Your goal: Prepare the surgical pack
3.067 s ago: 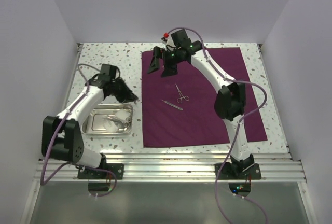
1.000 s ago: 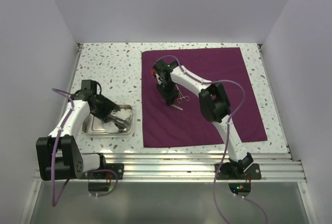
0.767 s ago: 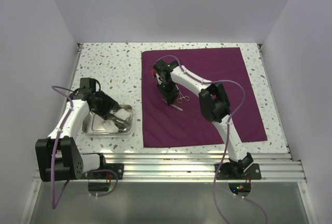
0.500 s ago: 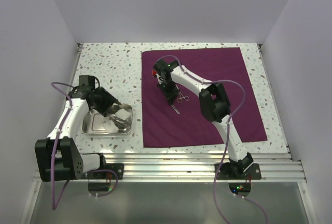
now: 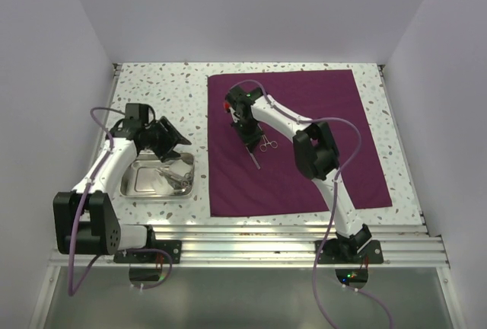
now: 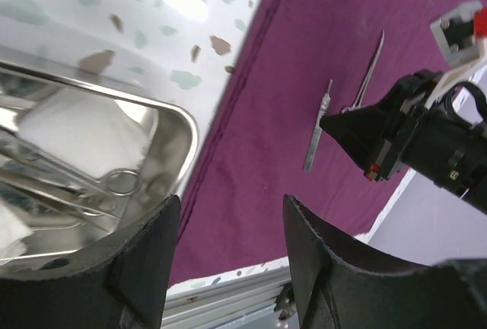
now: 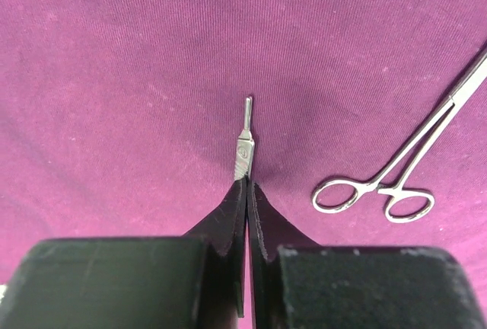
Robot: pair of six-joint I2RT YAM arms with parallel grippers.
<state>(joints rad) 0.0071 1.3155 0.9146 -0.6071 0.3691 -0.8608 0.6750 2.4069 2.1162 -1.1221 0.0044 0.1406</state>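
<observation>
No text, label, brand or number can be read in any view. The thin silver tool (image 7: 244, 146) lying on the purple cloth (image 7: 114, 78) shows a tiny mark on its flat part, too small and blurred to make out.

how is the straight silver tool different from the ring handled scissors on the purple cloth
The straight tool is one plain bar; the scissors end in two finger rings. The shut right gripper pinches the straight tool; the scissors lie free. The straight tool points straight out from the gripper; the scissors slant off to its right. Both are slim silver metal over the purple cloth.
</observation>
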